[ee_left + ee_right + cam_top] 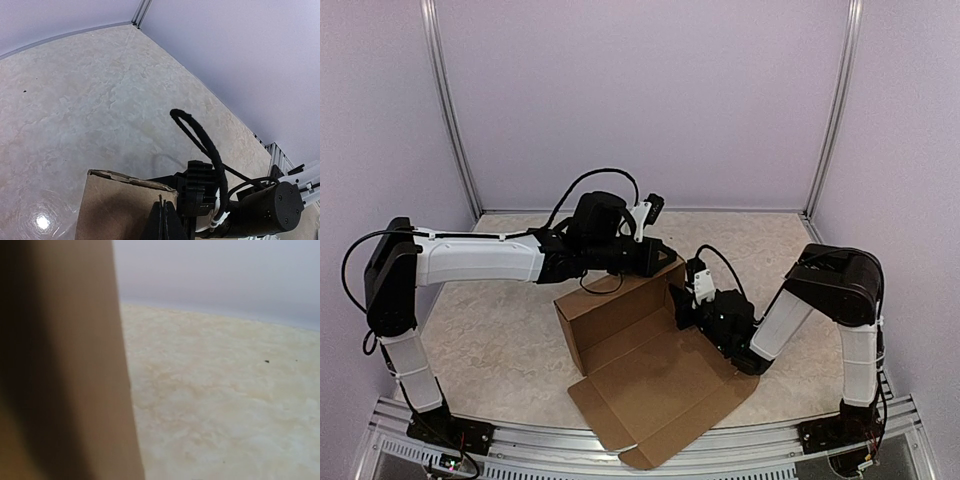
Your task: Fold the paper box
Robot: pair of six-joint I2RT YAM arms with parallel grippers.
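The paper box [655, 375] is plain brown cardboard lying half folded in the middle of the table, its back and left walls raised and a wide flap spread flat toward the near edge. My left gripper [663, 258] is shut, its tips together against the back wall's far right corner; the left wrist view has them dark and closed [165, 216] in front of the cardboard [115, 210]. My right gripper [682, 303] is at the box's right side. Its fingers are hidden in the right wrist view, where blurred cardboard [60, 370] fills the left.
A metal rail [620, 455] runs along the near edge by the arm bases. Pale walls with upright metal posts [450, 120] close in the marbled table [500, 340]. The right arm's black cable loop [200, 135] rises just behind the box wall.
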